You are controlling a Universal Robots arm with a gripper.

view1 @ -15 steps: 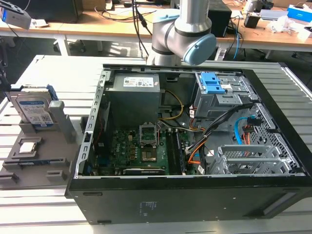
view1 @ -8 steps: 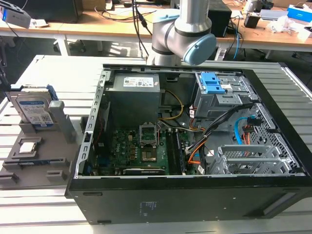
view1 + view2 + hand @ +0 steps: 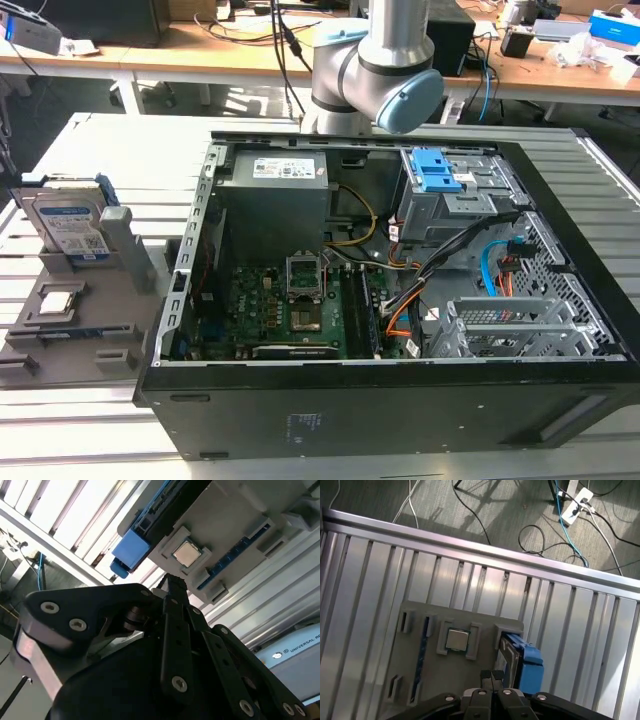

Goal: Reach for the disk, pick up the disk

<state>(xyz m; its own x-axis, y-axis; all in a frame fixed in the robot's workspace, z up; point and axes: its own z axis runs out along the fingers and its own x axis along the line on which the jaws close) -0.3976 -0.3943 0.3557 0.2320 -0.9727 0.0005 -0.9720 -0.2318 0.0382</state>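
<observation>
The disk point(image 3: 68, 224) is a silver hard drive with a white-and-blue label and a blue side bracket. It stands on edge in a slot of a grey holder point(image 3: 120, 290) at the exterior view's left. In both wrist views I look down on its thin edge and blue bracket point(image 3: 526, 661) point(image 3: 131, 551). My gripper point(image 3: 492, 676) point(image 3: 173, 581) hangs well above the holder, its black fingers pressed together and holding nothing. Its tips point between the disk and the chip.
A small square silver chip point(image 3: 456, 640) lies in the holder beside the disk. An open computer case point(image 3: 400, 280) with a drive cage and blue latches point(image 3: 437, 170) sits on the slatted metal table point(image 3: 370, 580). Cables and a power strip point(image 3: 577, 505) lie on the floor.
</observation>
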